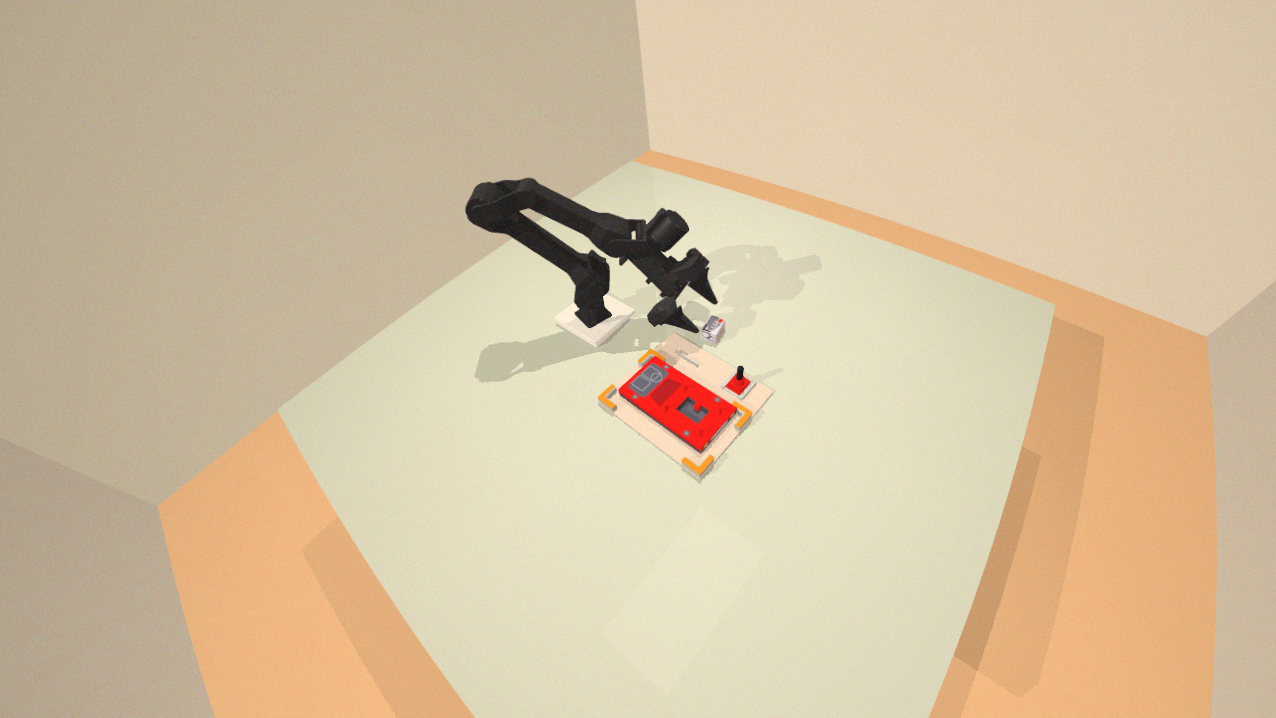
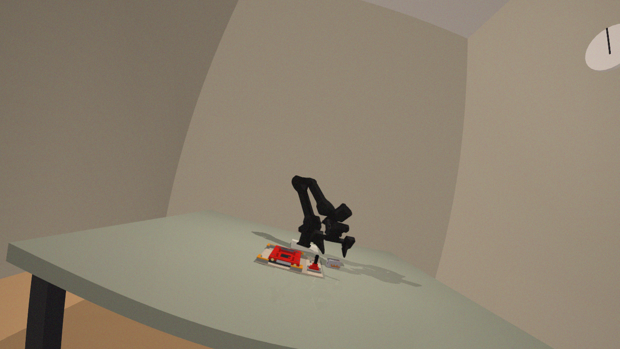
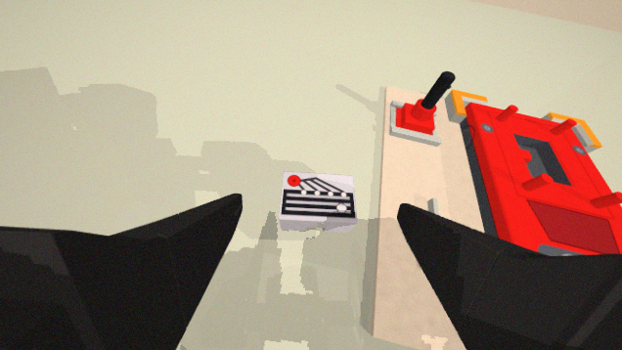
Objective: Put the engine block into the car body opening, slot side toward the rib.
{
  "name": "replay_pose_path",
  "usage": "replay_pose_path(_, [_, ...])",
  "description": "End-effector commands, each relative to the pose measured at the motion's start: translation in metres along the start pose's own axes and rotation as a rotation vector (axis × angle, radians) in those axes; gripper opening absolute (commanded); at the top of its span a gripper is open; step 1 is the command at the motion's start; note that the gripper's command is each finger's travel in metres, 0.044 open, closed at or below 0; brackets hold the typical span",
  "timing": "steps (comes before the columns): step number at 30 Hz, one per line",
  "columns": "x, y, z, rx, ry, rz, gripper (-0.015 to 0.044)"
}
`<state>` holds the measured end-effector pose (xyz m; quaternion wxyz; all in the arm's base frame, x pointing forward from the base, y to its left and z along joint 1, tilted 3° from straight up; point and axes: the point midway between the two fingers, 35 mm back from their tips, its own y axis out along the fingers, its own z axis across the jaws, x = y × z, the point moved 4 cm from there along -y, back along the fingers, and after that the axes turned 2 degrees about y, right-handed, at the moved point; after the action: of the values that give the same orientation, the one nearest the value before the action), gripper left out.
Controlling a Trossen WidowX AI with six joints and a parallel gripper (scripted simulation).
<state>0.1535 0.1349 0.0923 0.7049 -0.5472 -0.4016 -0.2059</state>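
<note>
The engine block [image 1: 712, 329] [image 2: 334, 263] [image 3: 318, 202] is a small light-grey block with a black-striped top and a red dot. It stands upright on the table beside the board, with its printed face up. My gripper [image 1: 705, 317] [image 2: 334, 254] [image 3: 322, 205] is open, its fingertips wide apart above and on either side of the block, not touching it. The red car body [image 1: 667, 410] [image 2: 296, 256] [image 3: 499, 147] lies on the board, its opening [image 1: 689, 411] [image 3: 553, 163] empty, with a small red rib [image 3: 527, 155] jutting in. The block's slot is barely visible.
The board [image 1: 758, 393] [image 3: 411, 166] carries orange-topped corner brackets [image 1: 697, 466] [image 3: 562, 118] around the car body. A red-based lever [image 1: 738, 384] [image 2: 314, 266] [image 3: 418, 117] with a black stick stands upright on the board, between block and car body in the exterior view. Several red pegs rise from the car body.
</note>
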Motion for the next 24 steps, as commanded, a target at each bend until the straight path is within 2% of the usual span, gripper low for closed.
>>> replay_pose_path(1, [0.000, 0.000, 0.000, 0.001, -0.001, -0.001, 0.0440])
replay_pose_path(15, [0.000, 0.000, 0.000, 0.001, 0.003, 0.002, 0.0440])
replay_pose_path(24, [0.011, 0.003, 0.003, -0.033, 0.198, 0.119, 0.0440])
